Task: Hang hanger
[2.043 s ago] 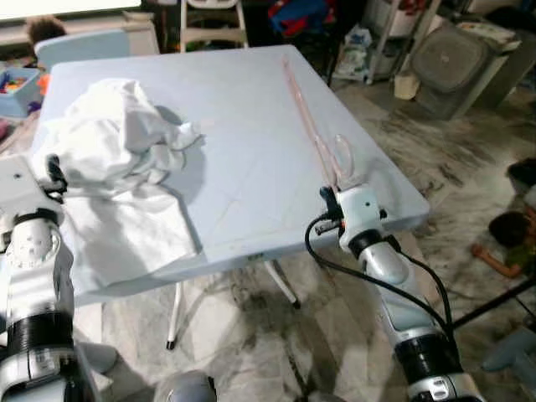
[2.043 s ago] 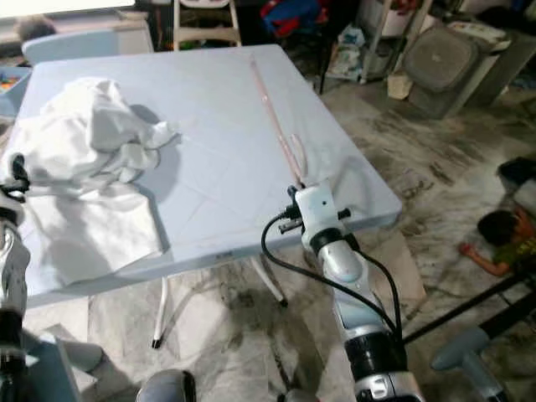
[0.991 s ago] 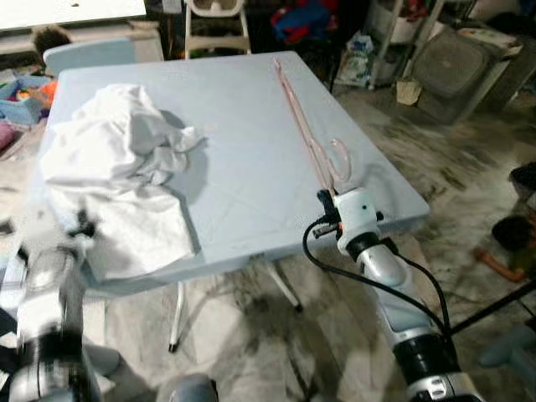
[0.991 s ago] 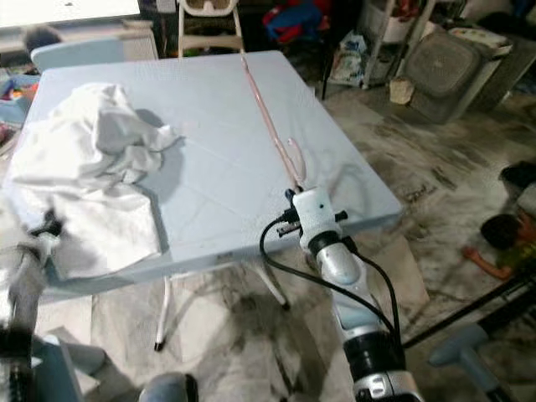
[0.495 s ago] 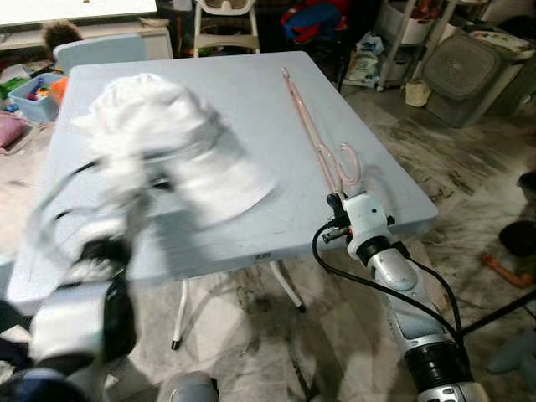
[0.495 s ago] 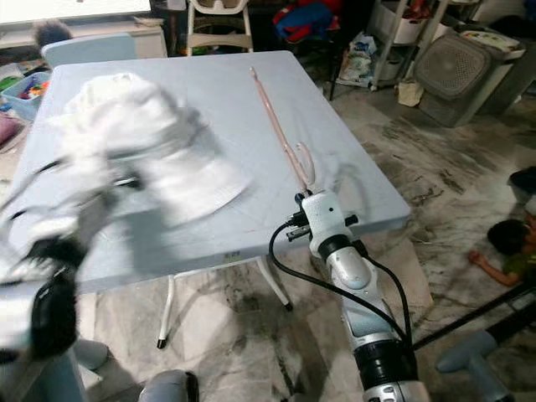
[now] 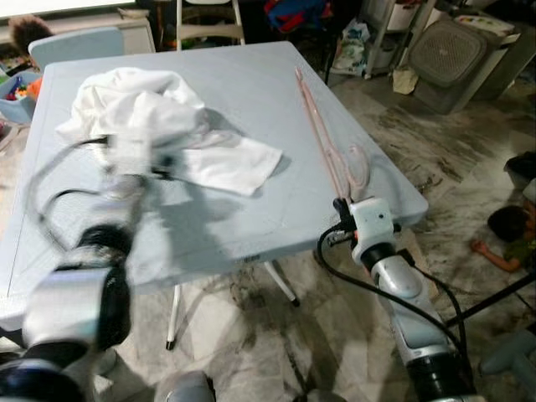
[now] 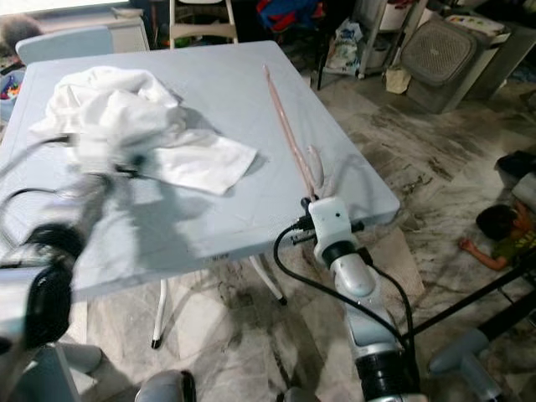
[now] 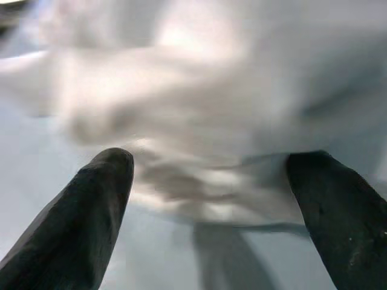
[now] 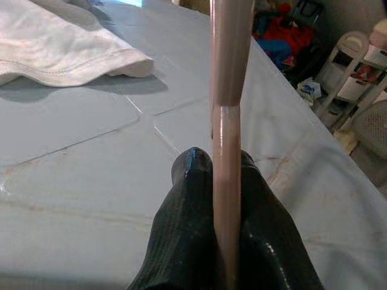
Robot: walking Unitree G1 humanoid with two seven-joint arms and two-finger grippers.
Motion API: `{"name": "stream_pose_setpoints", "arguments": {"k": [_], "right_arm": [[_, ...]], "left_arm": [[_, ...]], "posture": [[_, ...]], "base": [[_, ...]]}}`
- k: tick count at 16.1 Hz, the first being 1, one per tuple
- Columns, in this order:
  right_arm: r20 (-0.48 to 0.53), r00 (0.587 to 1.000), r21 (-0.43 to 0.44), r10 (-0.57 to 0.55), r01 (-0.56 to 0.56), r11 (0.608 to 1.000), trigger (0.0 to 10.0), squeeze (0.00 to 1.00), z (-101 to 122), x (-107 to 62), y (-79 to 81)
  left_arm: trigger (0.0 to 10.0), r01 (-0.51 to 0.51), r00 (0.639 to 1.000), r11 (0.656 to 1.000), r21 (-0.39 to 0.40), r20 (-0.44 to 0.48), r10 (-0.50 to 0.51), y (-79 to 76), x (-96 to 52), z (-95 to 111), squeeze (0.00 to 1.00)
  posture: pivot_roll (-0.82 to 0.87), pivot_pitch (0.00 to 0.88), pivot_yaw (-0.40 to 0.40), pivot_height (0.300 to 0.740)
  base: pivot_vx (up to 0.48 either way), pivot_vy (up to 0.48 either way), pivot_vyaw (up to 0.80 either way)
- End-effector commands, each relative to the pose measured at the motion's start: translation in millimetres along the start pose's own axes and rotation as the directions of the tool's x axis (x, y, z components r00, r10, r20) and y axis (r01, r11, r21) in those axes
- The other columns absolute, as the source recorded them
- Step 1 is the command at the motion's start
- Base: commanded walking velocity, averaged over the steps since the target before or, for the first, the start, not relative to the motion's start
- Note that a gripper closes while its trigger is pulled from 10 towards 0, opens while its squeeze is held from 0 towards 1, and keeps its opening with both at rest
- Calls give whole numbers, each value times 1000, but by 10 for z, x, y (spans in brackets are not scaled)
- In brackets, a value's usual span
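Note:
A pink hanger (image 7: 322,138) lies along the right side of the light blue table (image 7: 251,226), its hook (image 7: 358,163) nearest me. My right gripper (image 10: 216,175) is shut on the hanger's straight bar near the table's front right corner; its white wrist (image 7: 371,222) hides the fingers in the eye views. A crumpled white garment (image 7: 142,109) lies on the table's left half. My left arm (image 7: 126,176), blurred by motion, reaches over the table to the garment. My left gripper (image 9: 211,175) is open, fingers (image 9: 103,181) wide apart, with the white cloth just beyond them.
A person (image 7: 511,234) lies on the marble floor at the right. A grey bin (image 7: 452,54) and shelving stand at the back right. A white high chair (image 7: 209,17) and a blue chair (image 7: 75,42) stand behind the table.
My left arm has swung in from beside the table to the garment. The garment has shifted from the front left edge toward the middle, one flap spread right. The right gripper still holds the hanger.

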State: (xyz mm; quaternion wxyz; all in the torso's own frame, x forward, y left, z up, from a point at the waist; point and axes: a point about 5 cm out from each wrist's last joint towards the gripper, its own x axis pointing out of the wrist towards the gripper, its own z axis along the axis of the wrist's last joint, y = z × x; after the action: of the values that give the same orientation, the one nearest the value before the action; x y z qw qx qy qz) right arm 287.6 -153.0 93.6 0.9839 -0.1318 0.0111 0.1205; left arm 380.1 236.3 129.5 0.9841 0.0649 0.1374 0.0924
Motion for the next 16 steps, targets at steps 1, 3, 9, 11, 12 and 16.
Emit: {"name": "stream_pose_setpoints", "arguments": {"k": [1,3,9,11,12,16], "right_arm": [[31,999,-9,-31,32,999,10000,0,66,22,-24],[27,994,3,-109,109,994,10000,0,63,63,-77],[50,990,74,-135,131,989,10000,0,150,159,-16],[85,991,147,-105,92,985,10000,0,252,189,6],[94,991,151,-99,84,985,10000,0,279,193,16],[113,989,156,-92,74,985,10000,0,340,206,38]], "left_arm": [[10000,-27,999,1000,-13,23,27,51,-18,-24,0],[10000,-77,992,994,-72,91,83,175,-173,-158,0],[10000,-1,954,999,33,301,-9,-98,-658,-133,0],[10000,3,948,999,38,318,-15,-141,-675,-39,0],[10000,5,948,999,36,319,-16,-142,-675,-16,0],[10000,31,942,999,24,334,-37,-206,-752,74,0]], "posture": [[-51,0,-2,740],[-25,0,-3,740],[12,0,-18,740],[13,0,-21,740],[12,0,-21,740],[11,0,-20,740]], "base": [[0,0,0],[0,0,0],[0,0,0],[0,0,0],[0,0,0],[0,0,0]]}}
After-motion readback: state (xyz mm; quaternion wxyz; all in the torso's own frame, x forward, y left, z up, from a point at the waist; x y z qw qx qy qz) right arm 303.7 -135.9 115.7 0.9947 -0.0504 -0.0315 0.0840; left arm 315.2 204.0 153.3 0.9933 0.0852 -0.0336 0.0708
